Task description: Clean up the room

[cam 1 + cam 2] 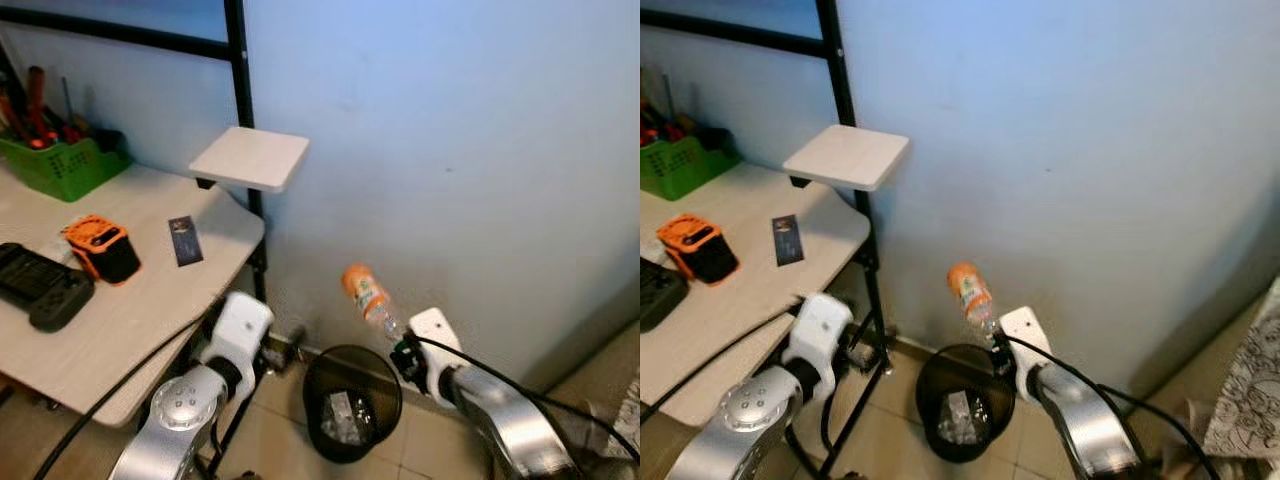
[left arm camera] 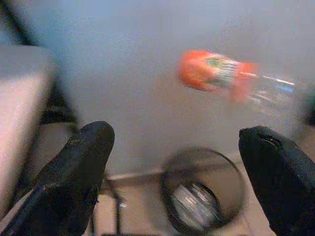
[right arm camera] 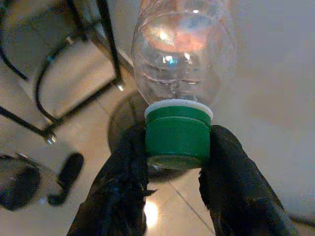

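A clear plastic bottle [image 1: 368,298] with an orange label and a green cap [image 3: 177,137] is held up above a black mesh trash bin [image 1: 350,402] on the tiled floor by the wall. My right gripper [image 3: 174,157] is shut on the bottle's cap end, and the bottle tilts up and away from it. The bin [image 1: 962,400] holds some crumpled waste. My left gripper [image 2: 182,167] is open and empty, to the left of the bin, beside the desk's edge; the bottle [image 2: 221,73] and the bin [image 2: 202,196] lie beyond its fingers.
A light wooden desk [image 1: 120,320] on a black metal frame stands on the left with an orange device [image 1: 100,248], a black controller [image 1: 40,285], a dark card [image 1: 185,240] and a green basket [image 1: 60,165]. A small white shelf [image 1: 250,158] juts out. The blue-grey wall [image 1: 450,150] is close behind.
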`<state>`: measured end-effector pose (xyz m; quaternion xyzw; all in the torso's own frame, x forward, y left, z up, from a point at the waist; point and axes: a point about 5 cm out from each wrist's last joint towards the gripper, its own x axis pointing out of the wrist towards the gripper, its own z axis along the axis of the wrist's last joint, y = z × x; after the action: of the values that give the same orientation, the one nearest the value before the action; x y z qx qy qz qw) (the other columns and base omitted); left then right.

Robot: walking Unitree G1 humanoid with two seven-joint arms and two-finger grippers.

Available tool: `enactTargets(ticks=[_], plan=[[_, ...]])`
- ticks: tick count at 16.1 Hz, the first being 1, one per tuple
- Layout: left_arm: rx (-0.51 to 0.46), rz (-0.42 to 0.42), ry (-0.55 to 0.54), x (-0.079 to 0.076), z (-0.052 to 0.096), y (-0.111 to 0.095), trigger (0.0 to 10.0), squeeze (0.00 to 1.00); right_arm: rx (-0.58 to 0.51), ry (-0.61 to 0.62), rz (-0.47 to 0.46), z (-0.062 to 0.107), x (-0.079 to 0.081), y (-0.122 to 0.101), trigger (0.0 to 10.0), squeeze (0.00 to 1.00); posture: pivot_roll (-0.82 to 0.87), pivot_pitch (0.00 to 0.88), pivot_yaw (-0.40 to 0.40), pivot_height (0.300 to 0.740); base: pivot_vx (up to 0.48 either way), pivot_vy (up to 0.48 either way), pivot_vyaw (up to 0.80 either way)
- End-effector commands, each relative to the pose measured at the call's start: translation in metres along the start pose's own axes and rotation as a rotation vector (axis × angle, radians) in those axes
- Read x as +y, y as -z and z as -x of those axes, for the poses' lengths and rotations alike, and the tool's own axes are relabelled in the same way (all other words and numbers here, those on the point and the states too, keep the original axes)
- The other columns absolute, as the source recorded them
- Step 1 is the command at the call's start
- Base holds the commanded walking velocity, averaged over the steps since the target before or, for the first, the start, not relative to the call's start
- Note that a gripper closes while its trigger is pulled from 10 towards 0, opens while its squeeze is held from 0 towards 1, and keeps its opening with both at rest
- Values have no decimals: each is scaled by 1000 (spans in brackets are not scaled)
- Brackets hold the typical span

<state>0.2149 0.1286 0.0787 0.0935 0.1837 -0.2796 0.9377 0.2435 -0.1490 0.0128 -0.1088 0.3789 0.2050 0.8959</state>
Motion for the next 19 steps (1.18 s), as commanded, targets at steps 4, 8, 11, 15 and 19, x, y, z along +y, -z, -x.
enactTargets(ticks=[4, 8, 11, 15, 19], plan=[[89, -74, 247, -5, 2, 7, 10000, 0, 152, 39, 130, -32, -1, 6, 10000, 0, -44, 35, -17, 740, 0, 0, 0], [146, -141, 353, 0, 7, 10, 10000, 0, 196, 48, 203, -49, 0, -11, 10000, 0, -34, 70, -30, 740, 0, 0, 0], [157, -122, 352, 1, 9, 12, 10000, 0, 191, 39, 252, -54, 3, -19, 10000, 0, -31, 81, -40, 740, 0, 0, 0], [175, -109, 366, -1, 12, 15, 10000, 0, 232, 77, 340, -54, -3, -19, 10000, 0, -32, 87, -43, 740, 0, 0, 0], [185, -118, 362, 2, 11, 15, 10000, 0, 256, 88, 385, -53, -8, -15, 10000, 0, -35, 92, -39, 740, 0, 0, 0]])
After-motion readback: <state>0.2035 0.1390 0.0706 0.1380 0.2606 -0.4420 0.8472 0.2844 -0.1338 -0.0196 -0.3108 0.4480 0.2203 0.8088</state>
